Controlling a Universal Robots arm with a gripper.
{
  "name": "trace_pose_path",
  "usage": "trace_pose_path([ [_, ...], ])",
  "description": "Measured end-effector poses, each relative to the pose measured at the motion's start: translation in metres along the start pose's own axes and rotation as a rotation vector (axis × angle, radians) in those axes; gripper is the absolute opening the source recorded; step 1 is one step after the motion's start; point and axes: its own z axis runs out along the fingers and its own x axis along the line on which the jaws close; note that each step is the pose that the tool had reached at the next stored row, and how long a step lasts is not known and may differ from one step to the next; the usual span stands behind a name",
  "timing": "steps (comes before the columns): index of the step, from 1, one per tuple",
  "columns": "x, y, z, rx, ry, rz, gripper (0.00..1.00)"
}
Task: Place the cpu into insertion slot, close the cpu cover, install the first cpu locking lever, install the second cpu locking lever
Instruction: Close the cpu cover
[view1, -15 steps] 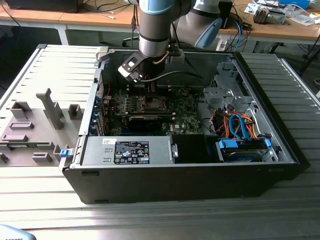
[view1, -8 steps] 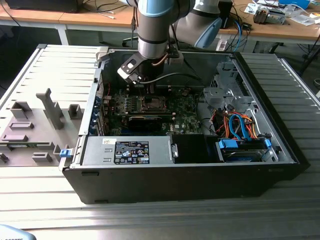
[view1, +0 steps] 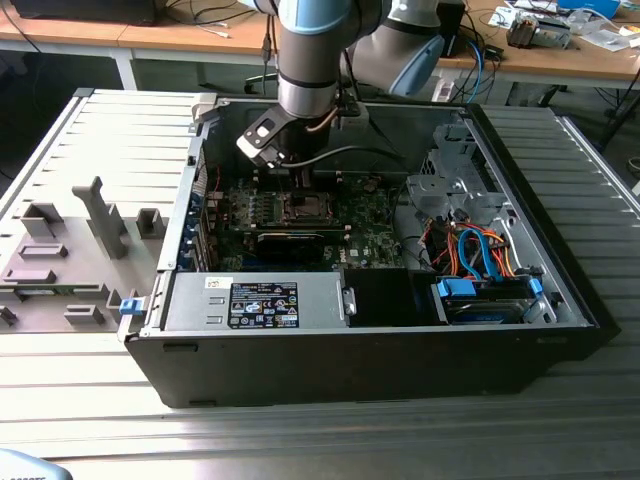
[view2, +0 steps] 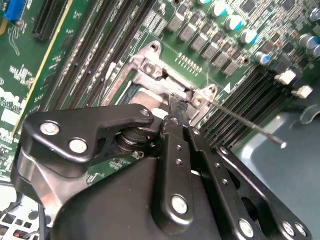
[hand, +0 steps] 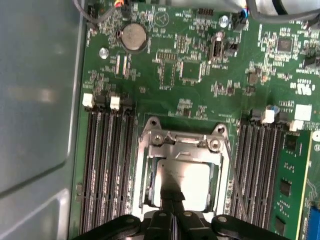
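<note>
Inside an open case (view1: 380, 360), the claw (hand: 171, 192), fingers together on nothing, points its tips at the cover (hand: 181, 145), seemingly as a narrow pusher; the cpu (hand: 192, 181) sits in the slot (view1: 300, 208) under that frame, toward the exterior view's left.

We're in a robotics lab or workshop here: an opened desktop computer case (view1: 350, 370) lies on a ribbed metal table (view1: 300, 440), with a grey fixture block (view1: 60, 275) beside it and a robot arm (view1: 310, 70) above. Behind stand wooden workbenches (view1: 580, 62) strewn with cables (view1: 215, 15).
</note>
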Motion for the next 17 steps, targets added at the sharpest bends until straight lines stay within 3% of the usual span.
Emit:
trace_pose_path([
  [1,-0.0008,0.0064,-0.0005,0.0038,0.0003,0.000,0.11],
  [4,-0.0015,0.0120,-0.0044,0.0085,0.0006,0.000,0.11],
  [9,-0.0015,0.0122,-0.0208,0.0096,0.0007,0.000,0.11],
  [12,-0.0016,0.0118,-0.0343,0.0096,0.0007,0.000,0.11],
  [14,-0.0016,0.0113,-0.0475,0.0096,0.0006,0.000,0.11],
  [17,-0.0015,0.0113,-0.0498,0.0095,0.0009,0.000,0.11],
])
